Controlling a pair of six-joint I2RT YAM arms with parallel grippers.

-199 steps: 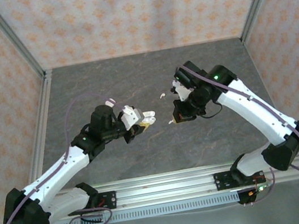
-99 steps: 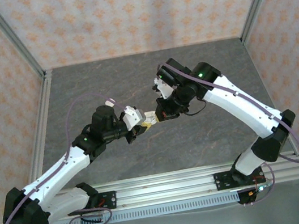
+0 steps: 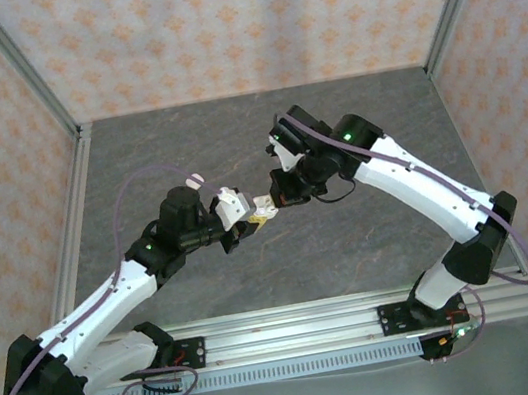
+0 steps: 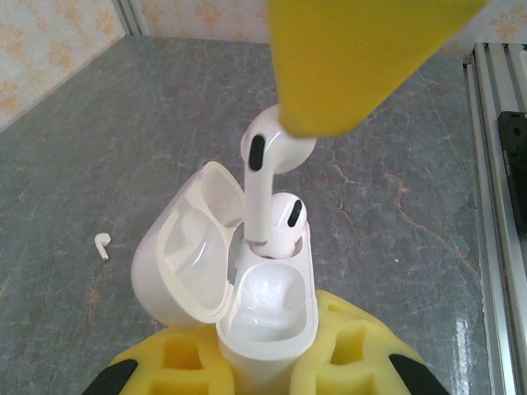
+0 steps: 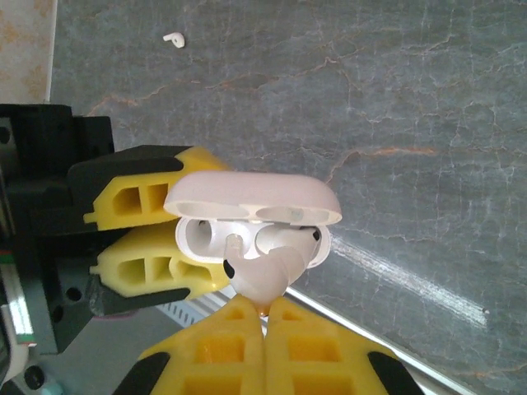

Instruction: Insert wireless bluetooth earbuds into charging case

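My left gripper (image 4: pixel 268 355) (image 3: pixel 250 218) is shut on the white charging case (image 4: pixel 268 325) (image 5: pixel 251 196), held above the table with its lid (image 4: pixel 183 262) swung open. One white earbud (image 4: pixel 288 217) sits in the far socket; the near socket is bare. My right gripper (image 5: pixel 265 317) (image 3: pixel 276 200) is shut on a second earbud (image 5: pixel 263 276) (image 4: pixel 272 148), pinching its head. That earbud's stem points down into the case mouth beside the seated one. A third earbud (image 4: pixel 101 244) (image 5: pixel 173 39) lies loose on the table.
The dark grey marbled table (image 3: pixel 371 230) has an aluminium rail (image 3: pixel 296 329) along its near edge and patterned walls around it. In the top view the two grippers meet nose to nose at mid-table.
My right arm has swung left with the earbud, from well apart to right against the case held by the left gripper. The left arm has barely moved.
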